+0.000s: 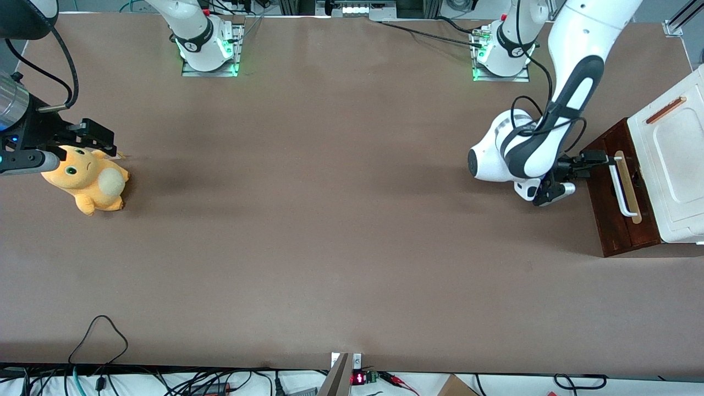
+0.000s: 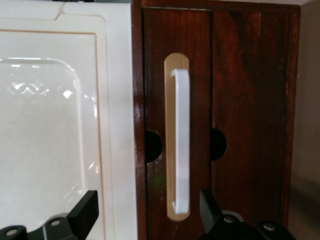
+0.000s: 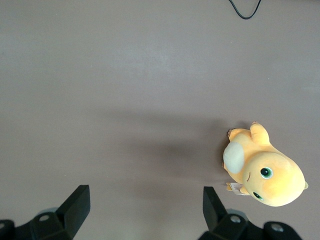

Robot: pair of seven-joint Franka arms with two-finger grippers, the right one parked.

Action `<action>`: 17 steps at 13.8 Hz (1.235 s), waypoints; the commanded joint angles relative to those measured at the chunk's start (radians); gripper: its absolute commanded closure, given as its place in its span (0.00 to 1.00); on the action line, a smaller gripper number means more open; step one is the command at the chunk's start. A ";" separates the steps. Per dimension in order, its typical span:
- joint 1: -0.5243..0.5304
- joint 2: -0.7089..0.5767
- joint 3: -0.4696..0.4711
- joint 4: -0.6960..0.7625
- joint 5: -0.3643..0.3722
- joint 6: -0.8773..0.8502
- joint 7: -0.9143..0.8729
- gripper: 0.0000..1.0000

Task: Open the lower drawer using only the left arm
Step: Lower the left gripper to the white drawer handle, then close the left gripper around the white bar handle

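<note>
The brown tabletop [image 1: 330, 220] carried little: a cabinet at the working arm's end and a yellow plush toy [image 1: 88, 181] well apart from it, toward the parked arm's end. The cabinet's white top [image 1: 674, 159] overhung a dark red-brown wooden front, and the lower drawer [image 1: 619, 220] sat shut, flush with that front, its face showing as a dark band alongside the white moulding. The light wood interior was not visible, so the drawer looked essentially closed and the pull seemed not yet done.

The left arm [image 1: 572, 82] reached down from its base toward the cabinet. Its tool [image 1: 602, 160] sat in front of the drawer, at the end of the handle farther from the front camera, close to it but with no clear contact. In the wrist view the tool [image 2: 150, 215] stood wide open, its two fingers [image 2: 85, 212] spread to either side of the white bar handle [image 2: 181, 142], which lay along a pale wood strip [image 2: 170, 62]. Judging from this, the approach and lining-up were nearly finished; closing on the handle and drawing the drawer out remained.
</note>
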 commanded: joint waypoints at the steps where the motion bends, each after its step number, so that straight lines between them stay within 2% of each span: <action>1: 0.026 0.021 -0.007 0.001 0.045 0.008 -0.028 0.10; 6: -0.020 0.051 0.097 -0.004 0.089 0.045 -0.036 0.12; 11: -0.020 0.085 0.101 0.008 0.145 0.039 -0.042 0.15; 17: -0.007 0.105 0.118 0.025 0.175 0.041 -0.042 0.26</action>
